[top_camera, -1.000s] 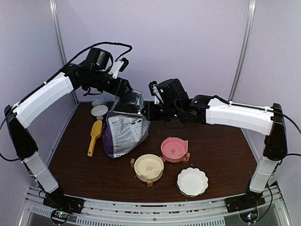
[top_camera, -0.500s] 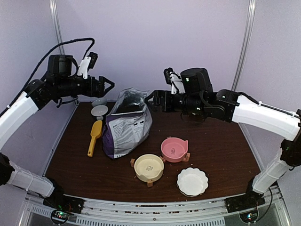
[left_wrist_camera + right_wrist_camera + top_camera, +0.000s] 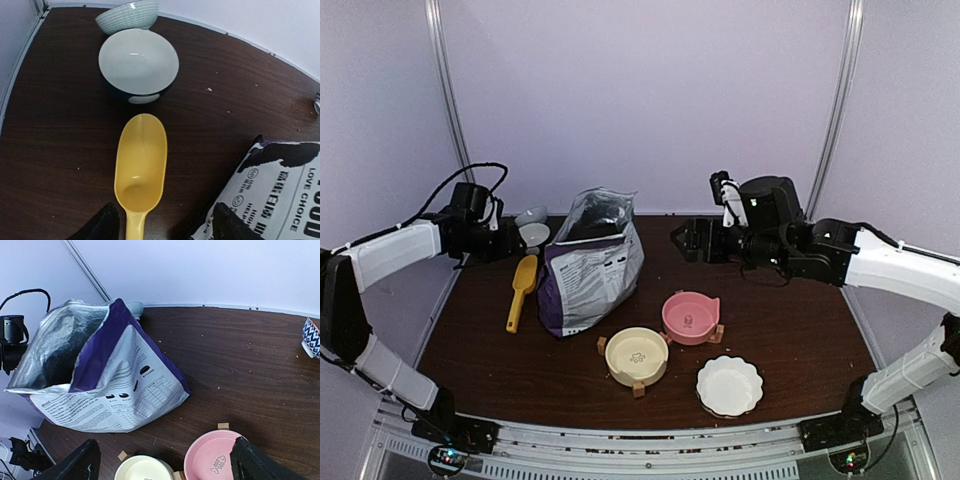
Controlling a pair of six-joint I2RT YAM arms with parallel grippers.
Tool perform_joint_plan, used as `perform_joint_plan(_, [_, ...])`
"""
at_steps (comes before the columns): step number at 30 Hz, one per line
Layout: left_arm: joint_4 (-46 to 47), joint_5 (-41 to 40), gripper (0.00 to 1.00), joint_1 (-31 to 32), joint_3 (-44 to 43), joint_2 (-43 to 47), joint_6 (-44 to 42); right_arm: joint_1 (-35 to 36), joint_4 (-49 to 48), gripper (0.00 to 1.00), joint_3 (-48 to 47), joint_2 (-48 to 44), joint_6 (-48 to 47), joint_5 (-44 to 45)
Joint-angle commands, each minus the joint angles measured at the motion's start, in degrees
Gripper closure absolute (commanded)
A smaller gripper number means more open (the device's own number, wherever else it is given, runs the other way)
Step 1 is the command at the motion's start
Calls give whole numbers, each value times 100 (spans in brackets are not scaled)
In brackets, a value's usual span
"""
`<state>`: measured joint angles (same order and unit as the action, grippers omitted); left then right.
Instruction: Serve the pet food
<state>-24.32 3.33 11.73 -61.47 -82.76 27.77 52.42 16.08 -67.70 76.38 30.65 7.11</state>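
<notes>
The pet food itself is hidden. The purple and white bag [image 3: 590,268] stands open on the table, and only silver lining and a dark inside [image 3: 56,357] show. My left gripper [image 3: 506,243] hangs low at the left, open. In its wrist view the jaws straddle the handle end of a yellow scoop [image 3: 141,165] without touching it. My right gripper [image 3: 686,240] is open in the air to the right of the bag [image 3: 125,390], holding nothing. The pink bowl [image 3: 215,460] and cream bowl [image 3: 142,471] lie below it.
A white bowl [image 3: 138,61] and a striped bowl [image 3: 127,15] sit just beyond the scoop [image 3: 522,288]. Pink bowl [image 3: 691,315], cream bowl [image 3: 637,354] and a scalloped white plate [image 3: 729,385] stand in front. A blue patterned bowl [image 3: 311,338] sits far right. Crumbs dot the table.
Both grippers have let go of the bag's top and drawn away. The left arm dropped down to the left over the scoop. The right arm pulled back to the right.
</notes>
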Motion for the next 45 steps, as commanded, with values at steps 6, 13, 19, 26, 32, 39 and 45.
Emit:
perform_joint_plan(6, [1296,-177,46,-371,394,-878,362,-82,-81,8,540,-431,277,202])
perform_joint_plan(13, [1695,-48,53,-500,480,-1449,522,-98,-91,8,652,-518,315,199])
perform_joint_plan(19, [1886,69,56,-574,485,-1820,592,-103,-133,8,701,-520,376,174])
perform_joint_plan(26, [2097,322,69,-606,522,-1991,618,-109,-166,8,782,-510,450,152])
perform_joint_plan(32, [2040,363,76,-603,485,-2113,537,-112,-183,8,812,-501,490,123])
perform_joint_plan(39, [1934,392,96,-609,547,-1894,512,-117,-173,8,828,-527,504,140])
perform_joint_plan(45, [1821,380,100,-604,997,-988,599,-118,-209,8,820,-596,446,129])
